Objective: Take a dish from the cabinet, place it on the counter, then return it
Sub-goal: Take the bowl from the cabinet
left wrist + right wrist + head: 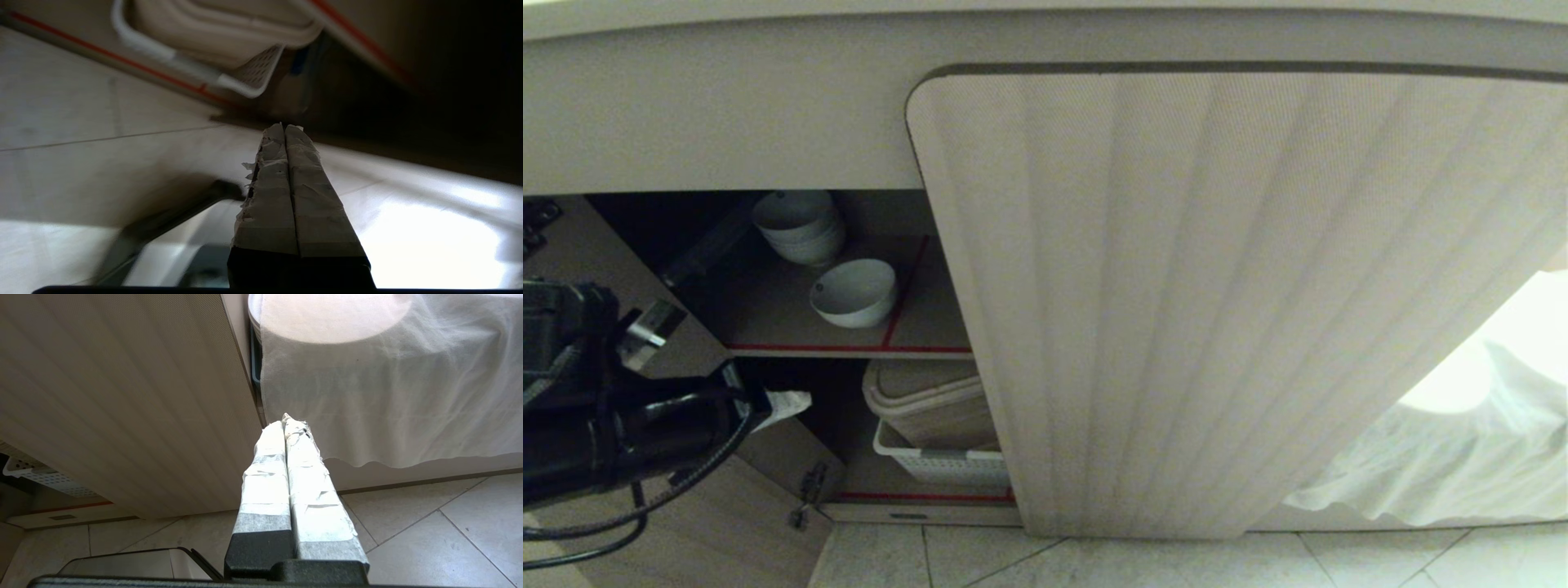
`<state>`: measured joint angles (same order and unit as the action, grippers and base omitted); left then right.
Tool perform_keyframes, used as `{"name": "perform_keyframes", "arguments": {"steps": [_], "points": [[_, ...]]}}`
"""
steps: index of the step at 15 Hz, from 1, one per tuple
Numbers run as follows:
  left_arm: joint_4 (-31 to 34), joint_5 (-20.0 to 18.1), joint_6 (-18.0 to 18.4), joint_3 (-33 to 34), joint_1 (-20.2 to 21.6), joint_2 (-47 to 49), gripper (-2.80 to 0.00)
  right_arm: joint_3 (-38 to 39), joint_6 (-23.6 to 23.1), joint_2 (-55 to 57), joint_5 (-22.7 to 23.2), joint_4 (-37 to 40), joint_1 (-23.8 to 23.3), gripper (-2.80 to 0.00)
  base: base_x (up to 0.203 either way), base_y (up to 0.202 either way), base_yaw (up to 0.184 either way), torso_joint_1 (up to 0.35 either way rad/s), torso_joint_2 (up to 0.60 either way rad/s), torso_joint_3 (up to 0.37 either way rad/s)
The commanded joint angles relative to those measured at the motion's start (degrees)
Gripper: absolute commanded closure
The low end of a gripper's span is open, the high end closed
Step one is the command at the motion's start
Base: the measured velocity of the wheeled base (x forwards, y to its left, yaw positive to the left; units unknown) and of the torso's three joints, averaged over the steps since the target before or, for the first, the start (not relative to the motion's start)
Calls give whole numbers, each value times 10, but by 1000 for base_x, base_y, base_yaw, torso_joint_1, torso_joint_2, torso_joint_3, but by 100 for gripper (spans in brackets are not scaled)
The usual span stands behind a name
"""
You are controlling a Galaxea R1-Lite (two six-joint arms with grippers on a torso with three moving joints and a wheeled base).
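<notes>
The dish [854, 291] sits on the upper shelf [768, 314] of the cabinet [1217, 310], left of centre in the head view, upright so its mouth faces up, just below a stack of bowls [799, 226]. At the frame's left edge the left claw [788, 403] is clenched empty before the lower compartment. Only the right wrist view shows the right claw [288, 421], clenched near a white cloth [388, 384].

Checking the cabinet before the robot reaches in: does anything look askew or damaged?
The single white bowl on the upper shelf stands upright, flat on its foot. The white tape on the shut left gripper is frayed along one edge. Otherwise nothing stands out.
</notes>
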<state>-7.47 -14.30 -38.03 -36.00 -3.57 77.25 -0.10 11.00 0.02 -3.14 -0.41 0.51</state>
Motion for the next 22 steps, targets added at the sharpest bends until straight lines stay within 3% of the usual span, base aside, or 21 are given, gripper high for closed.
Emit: {"name": "perform_keyframes", "arguments": {"steps": [1, 9, 17, 20, 22], "points": [[-22, 12, -44, -2, -27, 33, 0, 0, 0, 0, 0, 0, 0, 0, 0, 0, 0, 0, 0, 0], [-24, 42, -126, 15, -24, 37, 0, 0, 1, 0, 0, 0, 0, 0, 0, 0, 0, 0, 0, 0], [-37, 57, -135, 6, -7, 91, 0, 0, 1, 0, 1, 0, 0, 0, 0, 0, 0, 0, 0, 0], [-67, 59, -189, -13, -7, 109, 0, 0, 0, 0, 0, 0, 0, 0, 0, 0, 0, 0, 0, 0], [-69, 59, -194, -22, -7, 114, 0, 0, 1, 0, 1, 0, 0, 0, 0, 0, 0, 0, 0, 0]]}}
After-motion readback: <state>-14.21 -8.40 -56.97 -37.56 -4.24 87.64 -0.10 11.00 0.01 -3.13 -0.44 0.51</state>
